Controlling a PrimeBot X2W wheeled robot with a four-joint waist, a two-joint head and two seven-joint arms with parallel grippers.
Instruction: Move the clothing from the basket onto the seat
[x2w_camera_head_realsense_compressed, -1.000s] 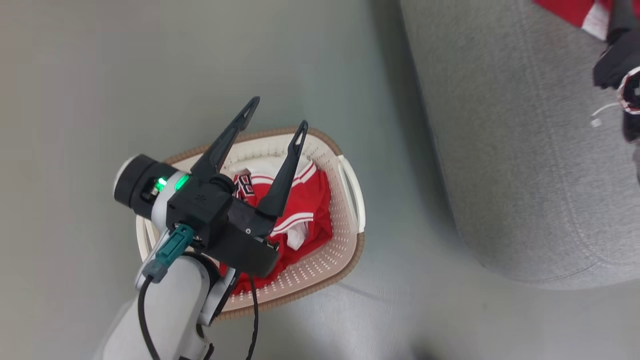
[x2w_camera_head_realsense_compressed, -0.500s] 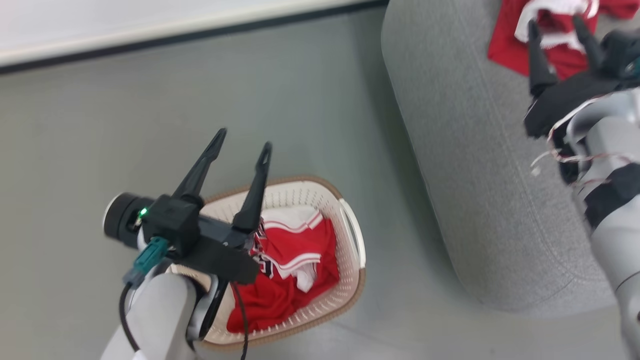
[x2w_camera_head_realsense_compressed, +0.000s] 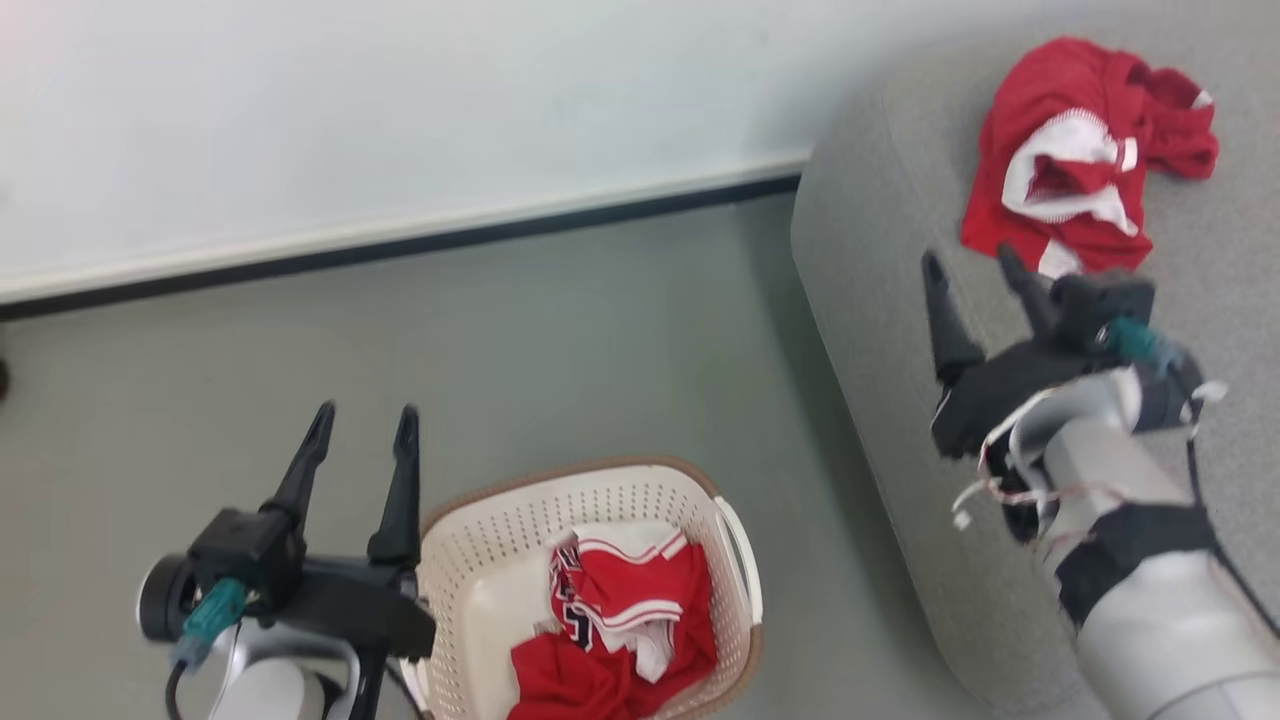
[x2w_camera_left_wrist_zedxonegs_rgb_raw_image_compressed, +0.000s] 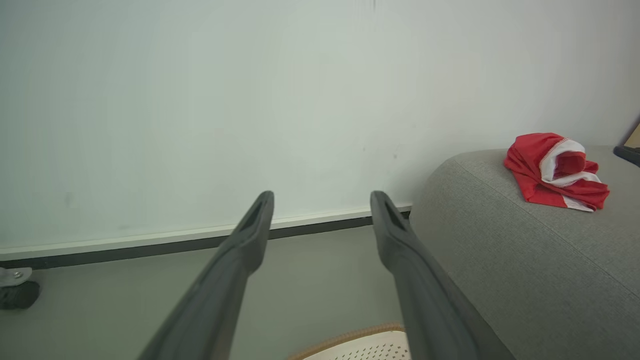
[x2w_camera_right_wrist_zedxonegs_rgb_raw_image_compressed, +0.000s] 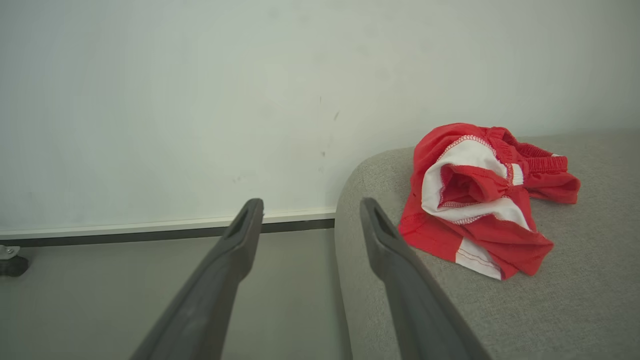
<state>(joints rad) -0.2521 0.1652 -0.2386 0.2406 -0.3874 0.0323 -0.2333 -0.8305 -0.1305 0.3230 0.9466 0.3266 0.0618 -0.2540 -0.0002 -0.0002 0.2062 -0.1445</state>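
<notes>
One red and white garment (x2w_camera_head_realsense_compressed: 1080, 160) lies crumpled on the grey seat (x2w_camera_head_realsense_compressed: 900, 330) at the upper right, also seen as a heap (x2w_camera_left_wrist_zedxonegs_rgb_raw_image_compressed: 557, 170) (x2w_camera_right_wrist_zedxonegs_rgb_raw_image_compressed: 480, 200) in both wrist views. A second red garment with dark numerals (x2w_camera_head_realsense_compressed: 620, 625) sits in the cream basket (x2w_camera_head_realsense_compressed: 500, 540) on the floor at the bottom centre. My right gripper (x2w_camera_head_realsense_compressed: 972, 265) hovers open and empty over the seat, just short of the garment there. To the left of the basket, my left gripper (x2w_camera_head_realsense_compressed: 363, 418) is open and empty, its fingers pointing at the wall.
A pale wall with a white skirting board and dark strip (x2w_camera_head_realsense_compressed: 400, 235) runs behind the grey floor (x2w_camera_head_realsense_compressed: 550, 350). A small dark caster (x2w_camera_left_wrist_zedxonegs_rgb_raw_image_compressed: 17, 292) stands on the floor at far left. The basket's brown rim (x2w_camera_left_wrist_zedxonegs_rgb_raw_image_compressed: 345, 337) peeks in at the bottom of the left wrist view.
The head camera has tilted up, bringing the wall and the seat's garment into view. The left gripper has come off the basket to its left side. The right gripper is now in view, open, drawn back from the garment.
</notes>
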